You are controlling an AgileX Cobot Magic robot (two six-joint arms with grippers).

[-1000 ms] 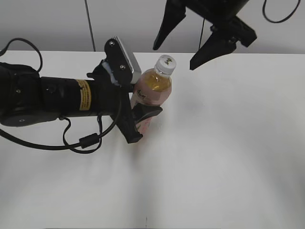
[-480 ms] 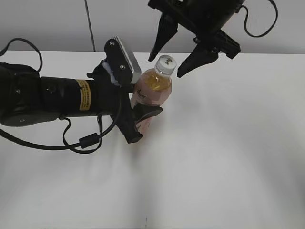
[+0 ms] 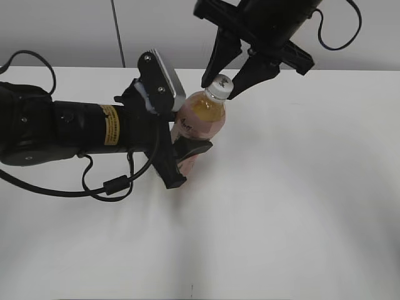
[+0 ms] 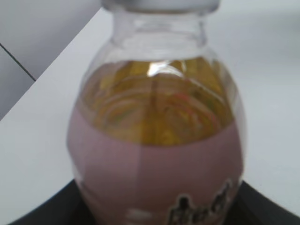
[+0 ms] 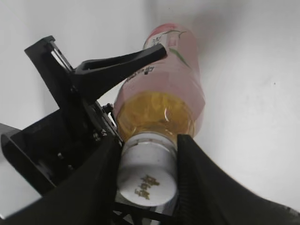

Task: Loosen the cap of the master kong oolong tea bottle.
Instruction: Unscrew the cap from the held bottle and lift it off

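Note:
The master kong oolong tea bottle (image 3: pixel 199 120) stands tilted on the white table (image 3: pixel 300 200), with amber tea above a pink label. My left gripper (image 3: pixel 186 156) is shut on its labelled body; the bottle (image 4: pixel 159 140) fills the left wrist view, with dark fingers (image 4: pixel 269 208) at the bottom corners. The white cap (image 3: pixel 220 83) sits between the two fingers of my right gripper (image 3: pixel 220 89), which comes down from above. In the right wrist view the cap (image 5: pixel 147 180) with its dark mark is squeezed between both black fingers (image 5: pixel 201 187), below the bottle's body in the picture.
The left arm's thick black body (image 3: pixel 69 128) and its cables (image 3: pixel 109 184) lie across the left of the table. A grey wall (image 3: pixel 156 31) runs behind the table's far edge. White tabletop stretches to the right and front.
My right gripper has come down and left from above the bottle, and its wide-open fingers have closed in onto the cap. The left gripper and the bottle have stayed in place.

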